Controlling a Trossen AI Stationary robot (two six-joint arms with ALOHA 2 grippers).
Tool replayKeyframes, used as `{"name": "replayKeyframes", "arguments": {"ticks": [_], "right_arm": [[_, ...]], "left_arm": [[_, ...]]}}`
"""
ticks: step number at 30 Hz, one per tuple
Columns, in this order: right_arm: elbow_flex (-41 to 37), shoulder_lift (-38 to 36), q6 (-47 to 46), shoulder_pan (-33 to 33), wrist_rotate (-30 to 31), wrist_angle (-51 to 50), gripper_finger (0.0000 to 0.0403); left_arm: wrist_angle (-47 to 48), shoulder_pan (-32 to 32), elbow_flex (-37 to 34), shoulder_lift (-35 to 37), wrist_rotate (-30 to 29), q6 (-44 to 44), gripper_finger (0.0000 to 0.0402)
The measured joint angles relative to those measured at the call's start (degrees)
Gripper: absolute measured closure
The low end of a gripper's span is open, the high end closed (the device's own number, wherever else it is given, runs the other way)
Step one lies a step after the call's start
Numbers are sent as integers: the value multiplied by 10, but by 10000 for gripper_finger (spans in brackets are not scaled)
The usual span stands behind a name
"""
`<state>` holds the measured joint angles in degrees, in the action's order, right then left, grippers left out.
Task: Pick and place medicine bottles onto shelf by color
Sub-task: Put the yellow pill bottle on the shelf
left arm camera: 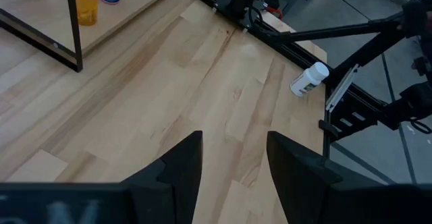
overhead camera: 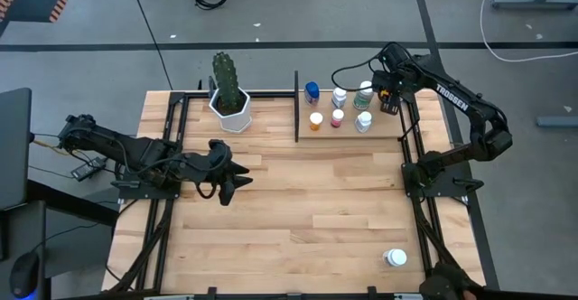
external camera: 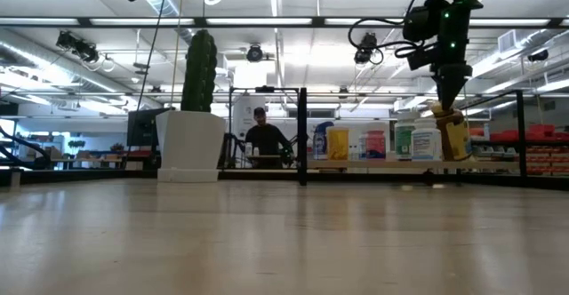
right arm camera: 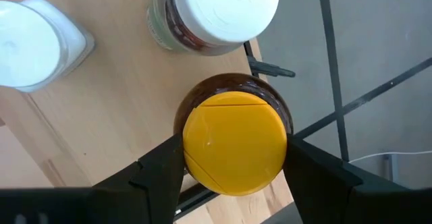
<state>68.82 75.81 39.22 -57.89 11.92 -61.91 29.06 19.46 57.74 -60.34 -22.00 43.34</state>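
The shelf [overhead camera: 388, 130] is a light-wood board between thin black posts at the table's far right. Several bottles stand on it: blue [overhead camera: 312, 90], white [overhead camera: 340, 97], green [overhead camera: 365, 92], orange [overhead camera: 316, 119], pink [overhead camera: 337, 117] and another white one [overhead camera: 363, 121]. My right gripper [right arm camera: 233, 166] is over the shelf's far right corner, shut on an amber bottle with a yellow cap [right arm camera: 233, 143]. A white bottle [overhead camera: 395, 257] stands upright near the table's near right corner. My left gripper [left arm camera: 233, 160] is open above the table's left part, touching nothing. My right gripper pinches the amber bottle by its yellow cap [right arm camera: 196, 150], one finger on each side of the cap. The fingers [right arm camera: 158, 173] come from above, pointing down. In the low view the bottle [external camera: 455, 139] is upright below the gripper, its base at the shelf board.
A cactus in a white hexagonal pot [overhead camera: 230, 110] stands at the far edge, left of the shelf's black post [overhead camera: 296, 106]. Black rails run along the table's left and right sides. A person [external camera: 260, 139] is in the room beyond the table.
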Motion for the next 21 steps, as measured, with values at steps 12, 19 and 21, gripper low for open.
{"name": "replayKeyframes", "arguments": {"ticks": [12,19,21], "right_arm": [[0,0,-21,0,0,10,166],[0,1,-22,0,0,16,163],[-1,1,-24,0,0,18,156]], "left_arm": [[0,0,0,0,0,11,229],[0,0,0,0,0,11,230],[0,0,0,0,0,11,230]]}}
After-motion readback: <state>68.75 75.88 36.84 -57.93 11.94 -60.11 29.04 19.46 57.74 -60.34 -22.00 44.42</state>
